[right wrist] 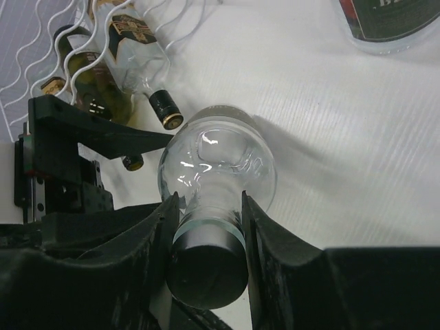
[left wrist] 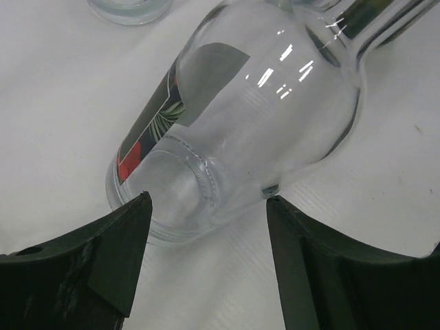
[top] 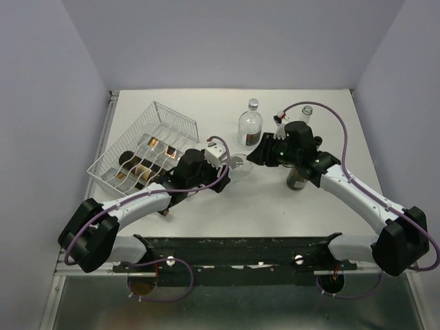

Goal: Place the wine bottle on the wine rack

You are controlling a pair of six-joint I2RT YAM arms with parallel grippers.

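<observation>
Clear glass wine bottle (top: 240, 166) with a dark cap is held on its side above the white counter (top: 247, 213), centre of the top frame, between both arms and well outside the wine rack (top: 175, 122). Right end effector (right wrist: 210, 203) grasps it: both fingers are pressed on the neck just below the cap, cap toward the wrist camera, body pointing away. Left end effector (left wrist: 206, 206) straddles the bottle's base, one fingertip at each side of the bottom edge. The fingertip at right of that frame looks in contact with the glass and the other sits at the rim; cannot tell if it is clenched or only around the base. Bottle has a label with red, dark and leaf-pattern patches, seen in the left wrist view. Wine rack is white wire, upper left of the top frame, raised wire edge at its far end. Several dark bottles (top: 141, 165) with gold-tone labels lie in its wavy cradles, capped necks sticking out toward the wine bottle. Second clear bottle (top: 250, 125) stands upright upper centre, just behind the end effectors. Dark bottle (top: 297, 180) stands beside the right arm, partly hidden by it.
</observation>
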